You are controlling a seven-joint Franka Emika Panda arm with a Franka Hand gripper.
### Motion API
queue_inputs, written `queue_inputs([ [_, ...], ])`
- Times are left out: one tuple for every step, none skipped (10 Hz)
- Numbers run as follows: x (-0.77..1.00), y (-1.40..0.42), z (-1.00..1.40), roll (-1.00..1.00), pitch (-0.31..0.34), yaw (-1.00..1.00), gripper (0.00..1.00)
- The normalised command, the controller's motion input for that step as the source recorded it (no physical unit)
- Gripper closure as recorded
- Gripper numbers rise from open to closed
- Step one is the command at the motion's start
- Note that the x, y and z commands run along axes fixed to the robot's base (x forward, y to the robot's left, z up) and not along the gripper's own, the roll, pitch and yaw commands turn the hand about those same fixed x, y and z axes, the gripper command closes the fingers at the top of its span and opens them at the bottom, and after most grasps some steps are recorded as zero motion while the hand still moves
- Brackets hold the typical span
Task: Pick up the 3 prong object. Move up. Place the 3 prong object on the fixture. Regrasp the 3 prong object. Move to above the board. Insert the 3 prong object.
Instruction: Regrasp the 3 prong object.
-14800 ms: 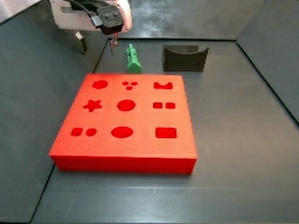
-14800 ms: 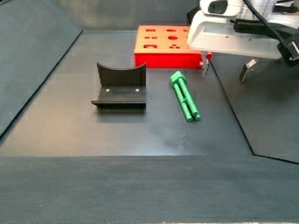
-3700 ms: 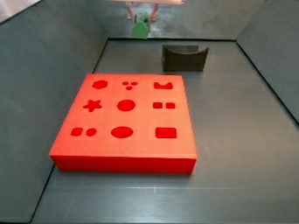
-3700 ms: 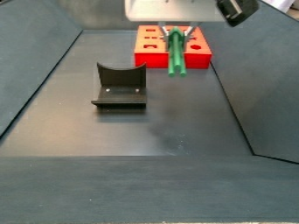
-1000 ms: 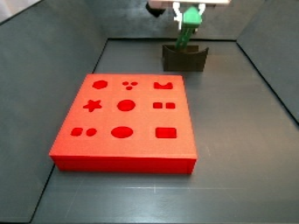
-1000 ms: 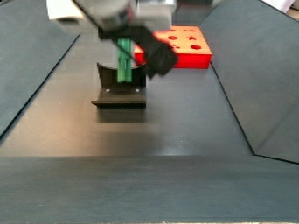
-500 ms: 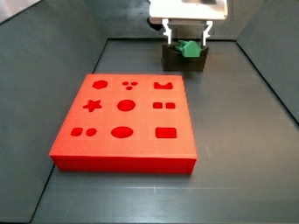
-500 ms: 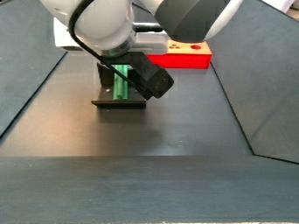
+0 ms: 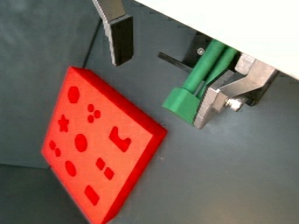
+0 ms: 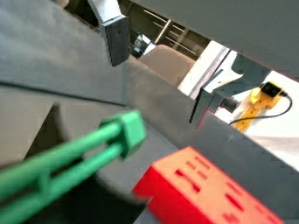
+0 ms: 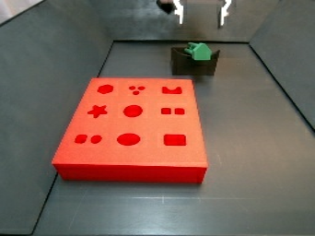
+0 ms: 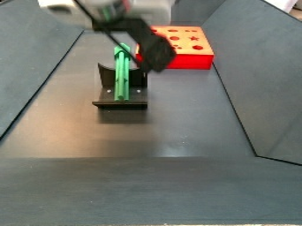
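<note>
Pincer [image 11: 202, 11] high above the fixture [image 11: 194, 63], at the top edge in a side view, with its two fingers spread apart and nothing between them: open and empty. In a wrist view, silver fingers [image 9: 115, 33] also wide apart, the green piece lying between them but not touched.

3 prong object [image 12: 124, 72] resting on the fixture [image 12: 120, 88], leaning in the curved notch, long axis tilted from the base plate up against the back wall. In a side view, only its green upper end [image 11: 196, 51] visible above the dark block. In a wrist view, the green peg [image 9: 194, 85] directly under the pincer, long axis running along the finger plates, roughly at a right angle to the line from finger to finger as far as can be judged.

Board [image 11: 133, 124] flat on the table [image 11: 259, 138], well apart from the fixture, all holes free.

Probably the placing step done and the regrasp not yet done. For the regrasp: straight down onto the peg, jaws on both long sides, near the upper end. Risk: peg only leaning, so a small push from one finger could slide it out of the notch.
</note>
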Motion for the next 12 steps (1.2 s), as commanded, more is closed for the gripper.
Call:
queue_inputs([
  [-0.03, 0.01, 0.72, -0.02, -0.033, 0.03, 0.0],
  [-0.03, 0.01, 0.45, -0.02, -0.026, 0.04, 0.0],
  [-0.04, 0.01, 0.18, -0.02, -0.018, 0.04, 0.0],
  [0.13, -0.84, 0.82, 1.0, 0.035, 0.05, 0.0],
  [0.14, -0.84, 0.8, 1.0, 0.035, 0.05, 0.0],
  [0.08, -0.71, 0.67, 1.0, 0.035, 0.05, 0.0],
  [0.0, -0.44, 0.41, 1.0, 0.031, 0.05, 0.0],
  [-0.03, -0.24, 0.18, 1.0, 0.028, 0.05, 0.0],
  [-0.02, -0.12, 0.06, 1.0, 0.026, 0.05, 0.0],
  [0.0, -0.04, 0.02, 1.0, 0.029, 0.05, 0.0],
  [0.0, -0.04, 0.03, 1.0, 0.03, 0.05, 0.0],
  [0.0, -0.04, 0.02, 1.0, 0.028, 0.05, 0.0],
])
